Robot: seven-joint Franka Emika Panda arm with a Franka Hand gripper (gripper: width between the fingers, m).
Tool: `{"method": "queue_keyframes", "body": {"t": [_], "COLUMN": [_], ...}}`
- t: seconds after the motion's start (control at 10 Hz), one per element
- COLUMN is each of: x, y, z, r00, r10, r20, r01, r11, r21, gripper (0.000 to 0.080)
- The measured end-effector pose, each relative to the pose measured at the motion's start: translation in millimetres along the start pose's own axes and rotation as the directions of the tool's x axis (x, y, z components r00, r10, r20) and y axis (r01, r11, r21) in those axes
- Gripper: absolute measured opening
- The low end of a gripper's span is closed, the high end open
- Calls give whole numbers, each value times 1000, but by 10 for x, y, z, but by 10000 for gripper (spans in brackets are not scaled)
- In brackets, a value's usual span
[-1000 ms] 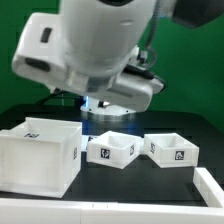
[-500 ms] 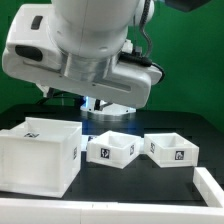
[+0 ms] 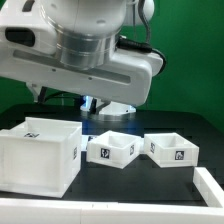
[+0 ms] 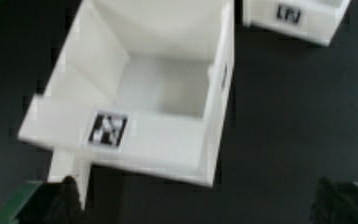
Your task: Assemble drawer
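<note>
In the exterior view the large white housing (image 3: 40,155) stands open-topped at the left. Two shallow white trays, each with a square tag, stand beside it: one in the middle (image 3: 112,149) and one at the right (image 3: 172,148). The arm's bulky white body (image 3: 85,55) hangs above them and the dark fingers show beneath it. In the wrist view my gripper (image 4: 197,198) is open and empty. Its dark fingertips (image 4: 51,196) stand wide apart above an elongated open white box with a tag (image 4: 140,90), the large housing. A second tagged part (image 4: 309,15) lies at the picture's corner.
The parts stand on a black table (image 3: 130,185). A low white rail (image 3: 120,212) runs along the front edge and up the exterior view's right side (image 3: 210,185). A green wall stands behind.
The arm has swung toward the exterior view's left and fills more of the picture. The housing and both trays have not moved.
</note>
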State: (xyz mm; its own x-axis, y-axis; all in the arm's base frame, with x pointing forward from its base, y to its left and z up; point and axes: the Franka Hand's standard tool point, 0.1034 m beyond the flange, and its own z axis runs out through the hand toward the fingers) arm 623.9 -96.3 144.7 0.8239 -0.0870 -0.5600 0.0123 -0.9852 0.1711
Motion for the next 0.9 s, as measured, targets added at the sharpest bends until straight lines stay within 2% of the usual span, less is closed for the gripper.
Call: {"method": "queue_keyframes", "body": {"t": [0.2,0.5,0.9], "x": [104,213,183], "y": [27,15,-6], "z": [251,522,538], "r00": [1000,999,998], "r10": [25,36,33], "r20": [-6,22,45], "r01": [-25,-35,-33], "r11": [1000,999,999], "r21": [2,-5,-6], "gripper": [649,649,649]}}
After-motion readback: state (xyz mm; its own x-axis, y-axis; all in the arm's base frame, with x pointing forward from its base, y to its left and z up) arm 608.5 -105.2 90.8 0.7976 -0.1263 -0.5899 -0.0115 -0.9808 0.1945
